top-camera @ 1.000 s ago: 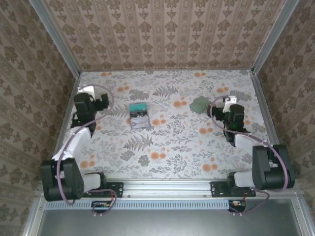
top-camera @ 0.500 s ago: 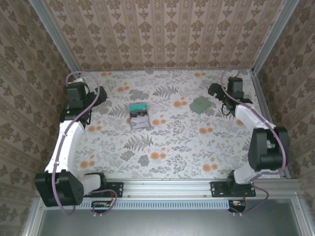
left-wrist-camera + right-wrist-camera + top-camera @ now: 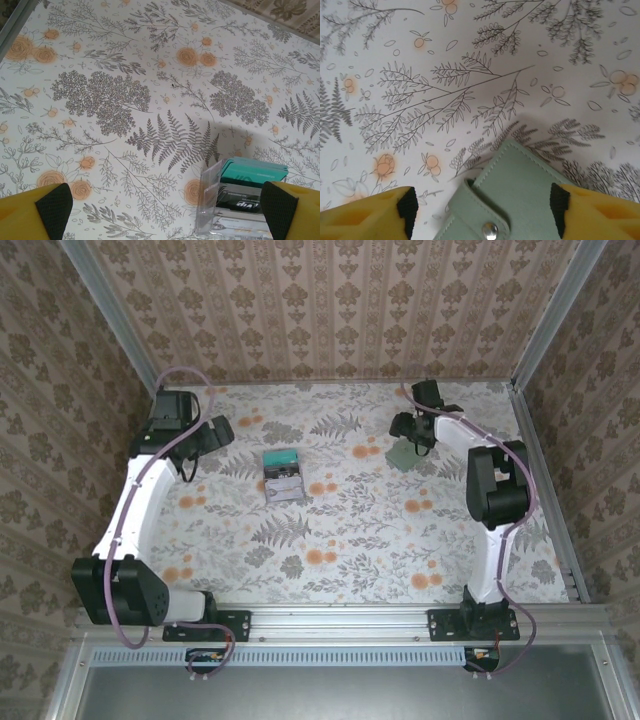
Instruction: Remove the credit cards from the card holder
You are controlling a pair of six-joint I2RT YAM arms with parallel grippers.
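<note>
The card holder (image 3: 406,454) is a pale grey-green wallet lying closed at the far right of the table, its strap held by a metal snap (image 3: 490,230). My right gripper (image 3: 405,427) hovers just above its far corner, open, with the wallet (image 3: 520,185) between the spread fingers (image 3: 407,210). Nothing inside the wallet shows. A stack of credit cards (image 3: 283,475), teal on top and grey-white below, stands in a clear plastic case (image 3: 210,200) mid-table. My left gripper (image 3: 218,430) is open, up and to the left of the stack, with its fingers (image 3: 55,205) apart and holding nothing.
The floral tablecloth (image 3: 330,530) covers the table. Metal rails (image 3: 140,440) and patterned walls close in the left, right and far sides. Both arms stretch along the sides toward the far edge.
The right arm has unfolded and reached toward the far end. The right gripper has swung left over the wallet. The left gripper has turned toward the card stack. Wallet and stack have not moved.
</note>
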